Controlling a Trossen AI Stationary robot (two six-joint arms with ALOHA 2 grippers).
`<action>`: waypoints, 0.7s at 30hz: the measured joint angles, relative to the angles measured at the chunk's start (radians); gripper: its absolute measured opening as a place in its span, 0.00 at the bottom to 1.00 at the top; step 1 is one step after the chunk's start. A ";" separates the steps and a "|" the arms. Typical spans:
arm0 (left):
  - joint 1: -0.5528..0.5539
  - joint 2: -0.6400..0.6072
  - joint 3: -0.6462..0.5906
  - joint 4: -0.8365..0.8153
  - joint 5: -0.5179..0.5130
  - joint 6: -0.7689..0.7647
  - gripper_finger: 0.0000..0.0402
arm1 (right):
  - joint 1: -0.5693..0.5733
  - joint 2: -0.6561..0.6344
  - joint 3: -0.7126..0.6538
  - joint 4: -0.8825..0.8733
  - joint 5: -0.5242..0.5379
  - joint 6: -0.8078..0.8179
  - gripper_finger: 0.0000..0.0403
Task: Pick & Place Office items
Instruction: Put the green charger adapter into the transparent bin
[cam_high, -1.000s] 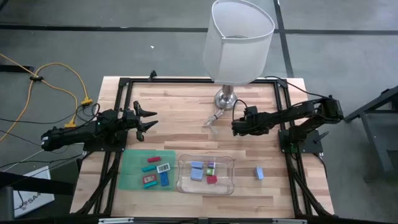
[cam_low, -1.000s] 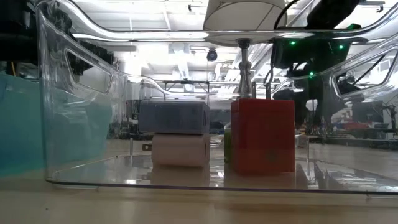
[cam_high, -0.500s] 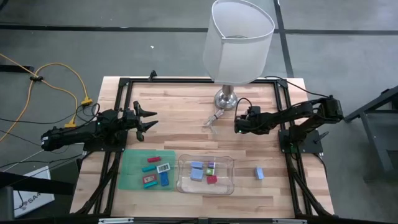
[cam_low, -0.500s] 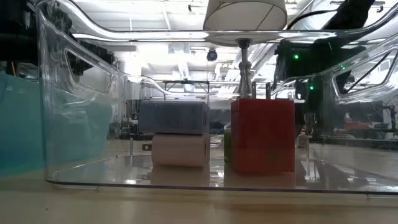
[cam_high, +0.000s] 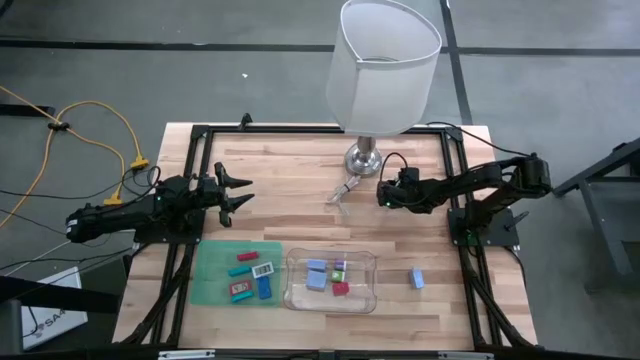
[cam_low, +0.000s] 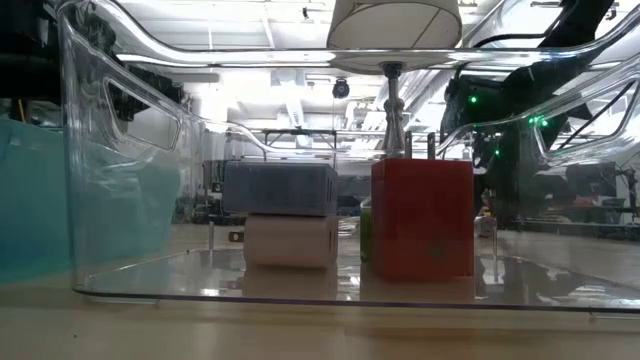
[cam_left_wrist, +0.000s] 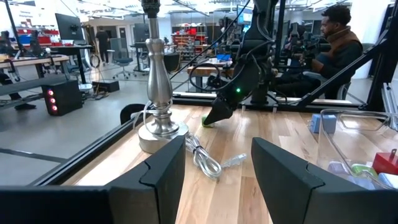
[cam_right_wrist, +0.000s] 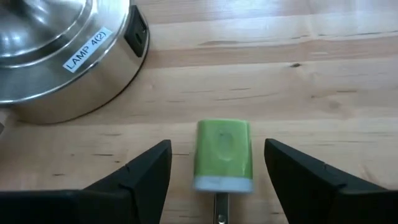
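A small green piece with a white end (cam_right_wrist: 224, 154) lies flat on the wood beside the lamp's silver base (cam_right_wrist: 62, 56). My right gripper (cam_right_wrist: 217, 148) slants down over it, open, one finger on each side and neither touching it; it also shows in the high view (cam_high: 383, 190). The left wrist view shows the same green piece (cam_left_wrist: 208, 123) under that gripper. My left gripper (cam_high: 240, 192) waits open at the table's left. Other office items lie in the green bin (cam_high: 215, 285) and in the clear tray (cam_high: 372, 262). One blue piece (cam_high: 416, 278) rests on the table.
The white-shaded lamp (cam_high: 385, 70) stands at the far middle, and its cable (cam_high: 343, 190) is coiled on the wood next to the base. Black frame rails run along the table's sides. In the low view a red block (cam_low: 422, 218) and a grey-blue block (cam_low: 280, 187) sit inside the tray.
My right gripper has come down toward the table and a little toward the far edge, next to the lamp base, tipping further downward. Its fingers stay open. Nothing else has moved.
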 joint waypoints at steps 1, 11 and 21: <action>0.000 0.000 0.000 0.000 0.000 0.000 0.44 | -0.004 0.000 0.000 0.003 0.001 -0.008 0.61; 0.000 0.000 0.000 0.000 0.000 0.000 0.44 | -0.013 0.000 0.000 0.006 -0.005 -0.042 0.58; 0.000 0.000 0.000 0.000 0.000 0.000 0.44 | -0.013 0.000 0.000 0.005 -0.011 -0.044 0.46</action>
